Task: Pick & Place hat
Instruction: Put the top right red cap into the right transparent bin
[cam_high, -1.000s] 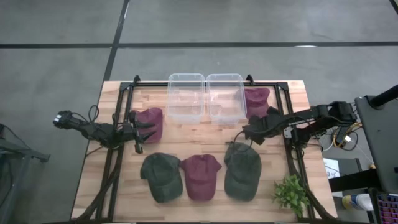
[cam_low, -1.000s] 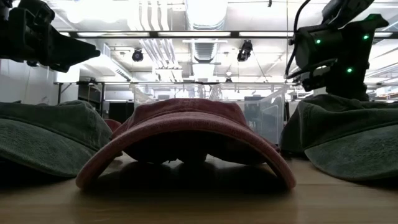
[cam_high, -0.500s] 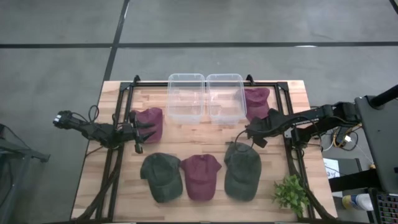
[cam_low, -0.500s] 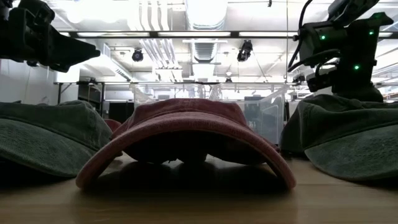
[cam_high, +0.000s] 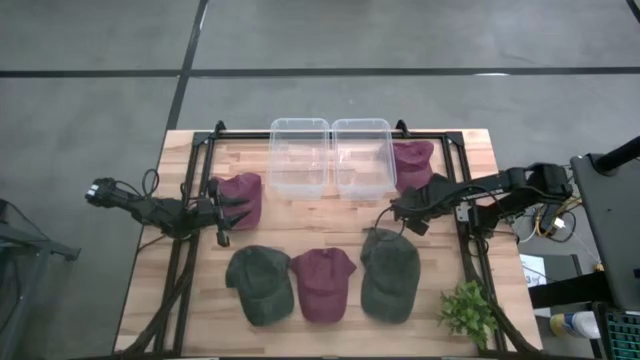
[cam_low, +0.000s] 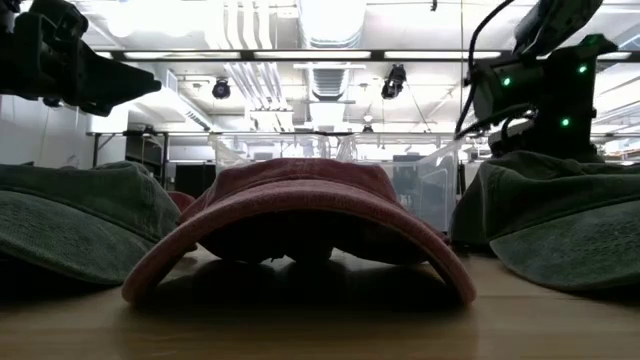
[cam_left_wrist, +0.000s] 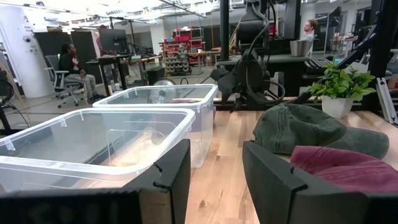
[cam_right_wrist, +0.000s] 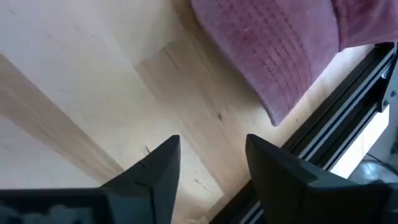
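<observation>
Three hats lie in a row near the table's front: a green hat, a maroon hat and a second green hat, each resting on its brim and crown. Another maroon hat lies at the left, and a third at the far right. My right gripper hangs open, slanting down, over bare wood just beyond the right green hat's far end. My left gripper is held level above the left maroon hat, open, with nothing between its fingers.
Two clear plastic bins stand side by side at the far middle. A small potted plant sits at the near right corner. A black metal frame runs along the table's sides. Bare wood lies between the bins and the hat row.
My right gripper has tipped and turned a little where it hangs, over bare wood just beyond the far end of the right green hat. The hats lie as they did.
</observation>
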